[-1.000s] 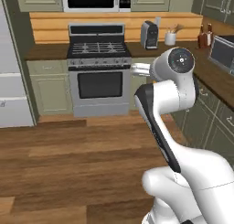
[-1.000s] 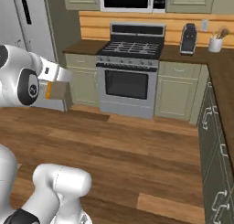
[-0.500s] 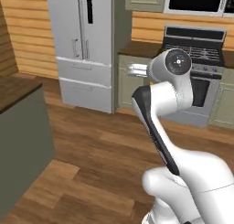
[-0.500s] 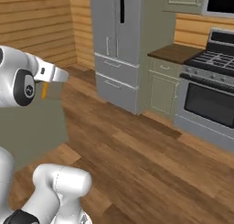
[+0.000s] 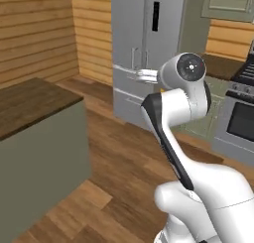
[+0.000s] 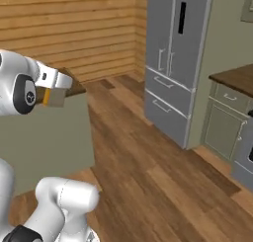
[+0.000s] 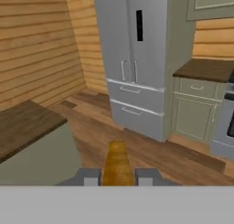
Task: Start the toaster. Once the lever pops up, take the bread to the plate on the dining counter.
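Bread is sitting edge-on between the two fingers of the gripper, and we are reading the jaws as narrowed onto the slice, gripping its flat faces. In the right base view we are seeing the slice carried at the hand, above the floor beside the dining counter. We are judging the toast light, stiff and brittle, with a crumbly crust. We are advising a grip on the faces near one edge, with modest squeeze.

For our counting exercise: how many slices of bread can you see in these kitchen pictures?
1. The bread is clamped edge-on in the gripper, carried in the air, with the dining counter to one side and the grey fridge ahead. Other slices could lie out of shot.
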{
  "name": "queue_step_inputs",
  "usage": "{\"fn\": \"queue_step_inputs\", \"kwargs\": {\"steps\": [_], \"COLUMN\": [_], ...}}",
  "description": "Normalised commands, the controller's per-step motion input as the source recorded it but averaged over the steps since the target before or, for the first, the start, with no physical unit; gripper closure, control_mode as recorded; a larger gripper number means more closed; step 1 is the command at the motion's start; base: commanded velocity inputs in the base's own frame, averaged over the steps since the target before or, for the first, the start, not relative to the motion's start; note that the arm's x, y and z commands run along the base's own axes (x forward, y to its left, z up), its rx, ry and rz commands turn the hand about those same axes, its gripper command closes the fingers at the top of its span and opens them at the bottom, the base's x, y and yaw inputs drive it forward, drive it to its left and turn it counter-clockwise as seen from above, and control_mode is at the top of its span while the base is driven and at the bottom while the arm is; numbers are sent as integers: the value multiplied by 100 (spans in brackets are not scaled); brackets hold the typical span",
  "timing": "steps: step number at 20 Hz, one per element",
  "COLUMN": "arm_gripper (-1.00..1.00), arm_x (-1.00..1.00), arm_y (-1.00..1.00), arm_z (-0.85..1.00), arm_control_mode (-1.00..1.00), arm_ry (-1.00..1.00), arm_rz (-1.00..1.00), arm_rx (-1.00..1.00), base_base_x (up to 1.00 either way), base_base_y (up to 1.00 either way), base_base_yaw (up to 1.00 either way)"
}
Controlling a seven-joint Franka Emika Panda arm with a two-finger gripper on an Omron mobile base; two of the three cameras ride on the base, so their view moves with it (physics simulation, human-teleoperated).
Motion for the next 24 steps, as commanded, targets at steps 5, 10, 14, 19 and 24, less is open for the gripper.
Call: {"fn": "queue_step_inputs", "kwargs": {"steps": [5,10,14,19,24], "arm_gripper": [100,100,100,100,100], "arm_x": [0,0,0,0,0], "arm_y": [0,0,0,0,0], "arm_z": [0,0,0,0,0], "arm_control_mode": [100,100,100,100,100], "arm_ry": [0,0,0,0,0], "arm_rz": [0,0,0,0,0], "arm_rx": [0,0,0,0,0], "base_base_x": [100,100,96,77,51], "base_base_y": [-40,-49,-56,-71,-82], "base_base_yaw": [50,48,47,43,33]}}
